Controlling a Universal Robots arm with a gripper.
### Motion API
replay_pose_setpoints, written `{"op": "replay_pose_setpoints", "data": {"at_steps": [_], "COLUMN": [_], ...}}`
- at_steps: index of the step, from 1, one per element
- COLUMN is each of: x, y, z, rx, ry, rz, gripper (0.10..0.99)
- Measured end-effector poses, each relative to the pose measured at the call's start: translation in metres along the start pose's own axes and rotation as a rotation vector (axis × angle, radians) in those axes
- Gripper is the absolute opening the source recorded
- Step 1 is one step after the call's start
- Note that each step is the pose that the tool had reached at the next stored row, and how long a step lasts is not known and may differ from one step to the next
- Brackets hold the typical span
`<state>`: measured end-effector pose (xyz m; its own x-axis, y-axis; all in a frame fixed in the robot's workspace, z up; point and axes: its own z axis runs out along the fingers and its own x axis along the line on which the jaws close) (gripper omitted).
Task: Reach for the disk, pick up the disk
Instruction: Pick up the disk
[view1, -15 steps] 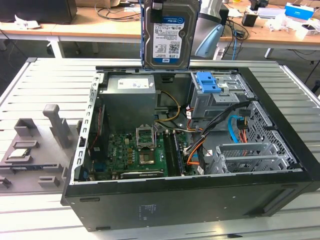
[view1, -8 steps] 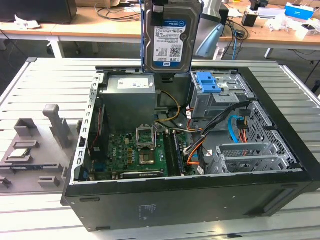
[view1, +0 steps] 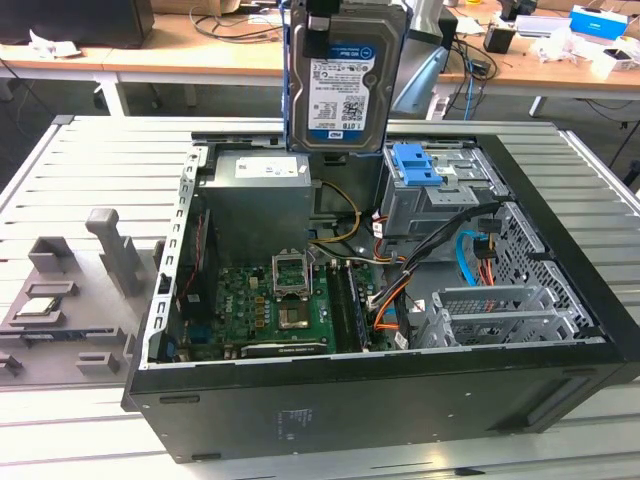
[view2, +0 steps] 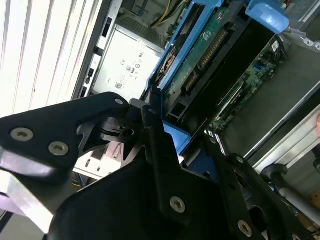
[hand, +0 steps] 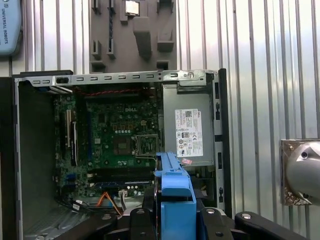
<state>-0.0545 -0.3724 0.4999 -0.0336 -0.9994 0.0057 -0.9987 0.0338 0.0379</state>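
Slatted table (view1: 90, 170) | disk (view1: 345, 80) above case (view1: 400, 400) | hand (hand: 175, 217) clamping disk

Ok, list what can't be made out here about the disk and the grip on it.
- First wrist view: the gripper is shut on the disk, which is seen edge-on, so its label side is hidden.
- Exterior view: the picture's top edge cuts off the upper end of the disk and most of the gripper holding it.
- Second wrist view: the gripper's black links cover the disk's near end.
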Motion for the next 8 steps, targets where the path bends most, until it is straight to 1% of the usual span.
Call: {"op": "replay_pose_setpoints", "data": {"at_steps": [5,8], "x": [0.0059,0.0114], "y": [-0.0005,-0.0010], "z": [0.0000,0.0000], "rx": [0.000,0.000], "ry": [0.0000,0.0000], "rz": [0.000,0.000], "gripper": [0.369,0.369]}}
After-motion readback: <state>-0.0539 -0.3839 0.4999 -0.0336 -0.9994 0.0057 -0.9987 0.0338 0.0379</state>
